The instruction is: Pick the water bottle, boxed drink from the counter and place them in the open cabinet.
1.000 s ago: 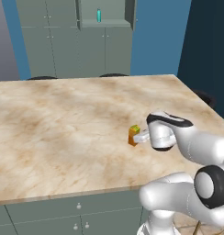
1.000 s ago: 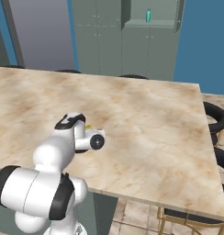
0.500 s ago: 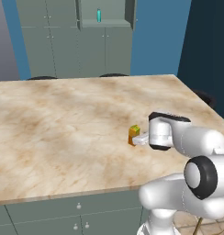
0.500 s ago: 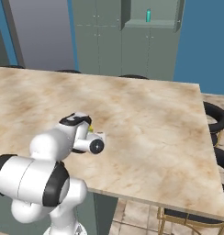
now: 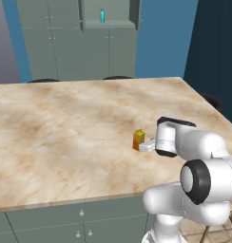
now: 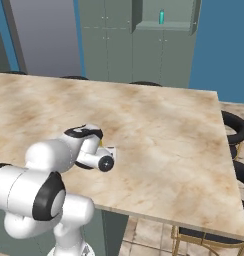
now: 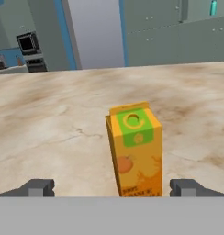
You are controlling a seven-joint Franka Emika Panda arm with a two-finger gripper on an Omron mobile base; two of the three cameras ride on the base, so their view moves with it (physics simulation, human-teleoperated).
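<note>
Orange boxed drink (image 7: 134,149) stands upright on marbled stone bench (image 5: 65,137), gabled yellow-green top up, off-centre between the fingers (image 7: 38,187), which are spread fully wide and hold nothing, low and level, likely lined up for a side grasp. Teal water bottle (image 5: 102,16) already stands in open cabinet (image 5: 132,14), matte grey-green.

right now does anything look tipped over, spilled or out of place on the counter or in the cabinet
Nothing stands out. The boxed drink stands upright on the counter, between the open gripper's fingertips. The water bottle stands upright on a shelf of the open cabinet. No spill or damage shows.
</note>
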